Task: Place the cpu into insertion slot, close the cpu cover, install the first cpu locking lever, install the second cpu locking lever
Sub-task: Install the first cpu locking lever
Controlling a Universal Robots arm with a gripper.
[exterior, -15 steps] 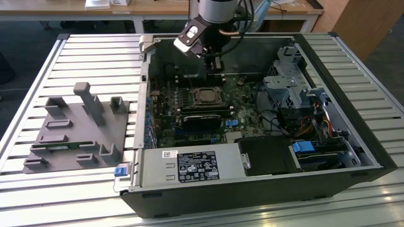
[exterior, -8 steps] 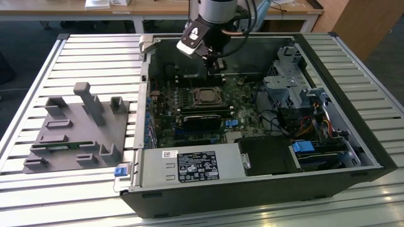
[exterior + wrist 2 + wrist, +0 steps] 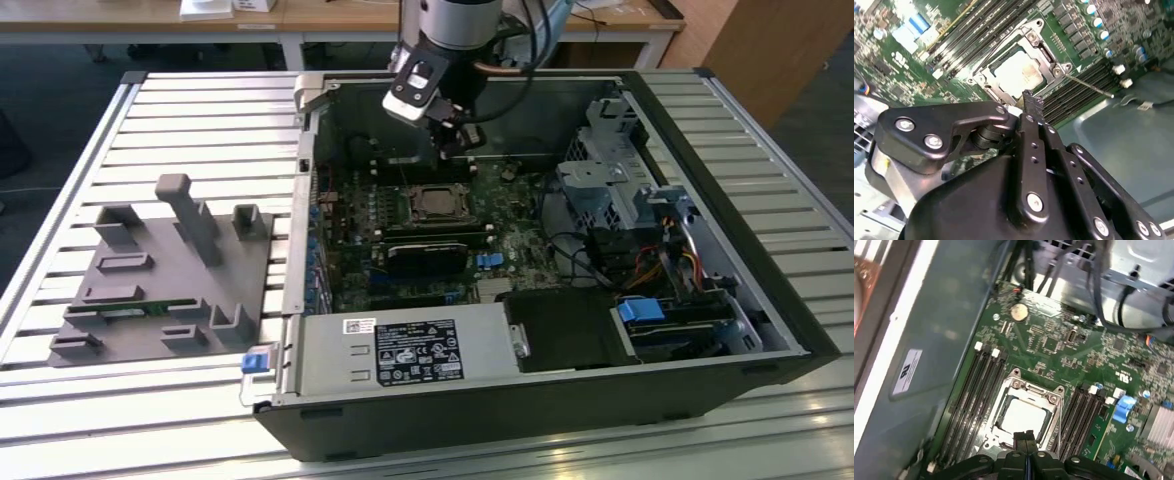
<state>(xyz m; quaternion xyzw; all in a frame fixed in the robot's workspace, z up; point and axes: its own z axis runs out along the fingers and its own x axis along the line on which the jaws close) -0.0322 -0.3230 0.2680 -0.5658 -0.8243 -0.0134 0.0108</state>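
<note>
Above the open case (image 3: pixel 534 420) on the worktop (image 3: pixel 200 110), the closed, empty gripper (image 3: pixel 1026 436) could slip and scratch the cpu cover (image 3: pixel 1055 412).

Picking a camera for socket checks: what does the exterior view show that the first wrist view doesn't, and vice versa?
Exterior view, not first wrist: grey plastic fixture block on the slatted metal table, and a boxy grey labelled power supply. First wrist view, not exterior: round silver coin battery and a white label on the case wall. Both: silvery square cpu seated under its thin silvery frame cover, with the black tool, shut, near it.
</note>
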